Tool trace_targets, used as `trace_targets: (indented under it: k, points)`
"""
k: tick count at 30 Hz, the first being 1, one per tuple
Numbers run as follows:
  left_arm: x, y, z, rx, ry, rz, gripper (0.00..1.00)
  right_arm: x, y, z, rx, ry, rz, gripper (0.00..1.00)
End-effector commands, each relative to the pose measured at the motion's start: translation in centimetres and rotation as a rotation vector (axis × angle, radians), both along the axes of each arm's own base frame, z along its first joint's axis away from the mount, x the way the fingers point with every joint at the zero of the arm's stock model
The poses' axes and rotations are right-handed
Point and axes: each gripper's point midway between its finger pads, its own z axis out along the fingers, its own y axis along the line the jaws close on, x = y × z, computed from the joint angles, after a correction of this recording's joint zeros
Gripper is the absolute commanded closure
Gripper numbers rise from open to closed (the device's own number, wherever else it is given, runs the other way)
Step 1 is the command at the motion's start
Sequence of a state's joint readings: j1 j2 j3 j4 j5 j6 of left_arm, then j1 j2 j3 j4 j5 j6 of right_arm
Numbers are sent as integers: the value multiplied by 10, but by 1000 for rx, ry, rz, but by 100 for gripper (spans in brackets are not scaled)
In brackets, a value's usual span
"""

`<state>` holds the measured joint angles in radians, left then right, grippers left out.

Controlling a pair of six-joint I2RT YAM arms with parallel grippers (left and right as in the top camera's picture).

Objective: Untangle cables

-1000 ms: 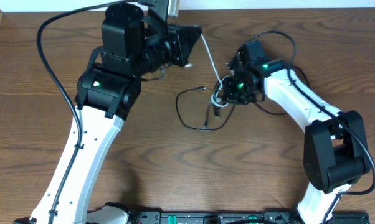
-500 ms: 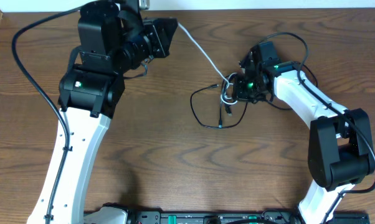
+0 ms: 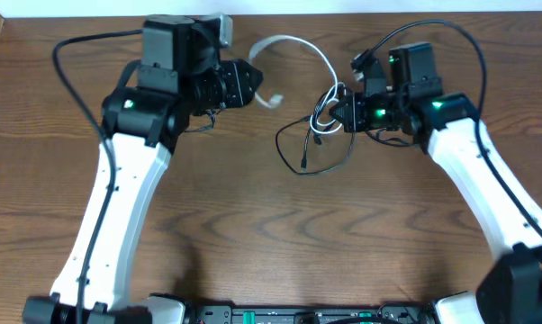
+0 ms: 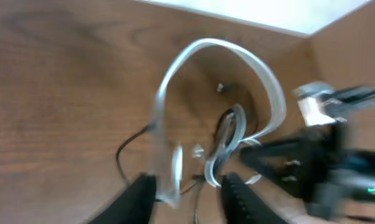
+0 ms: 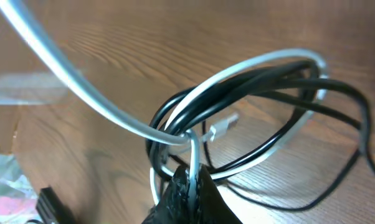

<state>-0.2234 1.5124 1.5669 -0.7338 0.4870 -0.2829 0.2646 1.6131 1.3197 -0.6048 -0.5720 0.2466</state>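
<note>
A thin white cable (image 3: 293, 40) arches slackly from beside my left gripper (image 3: 253, 84) over to a small tangle with the thin black cable (image 3: 295, 148). The white cable's loose plug end (image 3: 271, 101) dangles just off the left fingers. In the left wrist view the left gripper (image 4: 189, 190) is open, with the blurred white cable (image 4: 262, 68) hanging free between its jaws. My right gripper (image 3: 337, 115) is at the tangle. In the right wrist view the right gripper (image 5: 192, 177) is shut on a white strand (image 5: 81, 87), with black coils (image 5: 337, 93) looped around it.
Thick black arm wires (image 3: 64, 81) curve behind the left arm and above the right arm (image 3: 433, 31). The table's far edge (image 3: 343, 13) meets a white wall close behind both grippers. A black rail (image 3: 298, 315) runs along the front edge.
The left gripper has opened and let go of the white cable, which went from a taut line to a slack arch. The right gripper has lifted the tangle slightly toward the far edge.
</note>
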Motion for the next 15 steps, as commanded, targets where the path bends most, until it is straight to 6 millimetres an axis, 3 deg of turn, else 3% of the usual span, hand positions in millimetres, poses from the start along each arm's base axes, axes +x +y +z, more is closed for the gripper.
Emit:
trace_targets:
  k: [1,4,15]
  points:
    - [5,0,-14,30,23,-17,49,4,-13,6,-14,33,-128,99]
    - [5,-4,-20,54,15,-55,45,8,-28,-4,-75,65,-226,99]
    - [-14,-43,-24,115,-43,-230,45,-1,-37,-20,-116,153,-280,99]
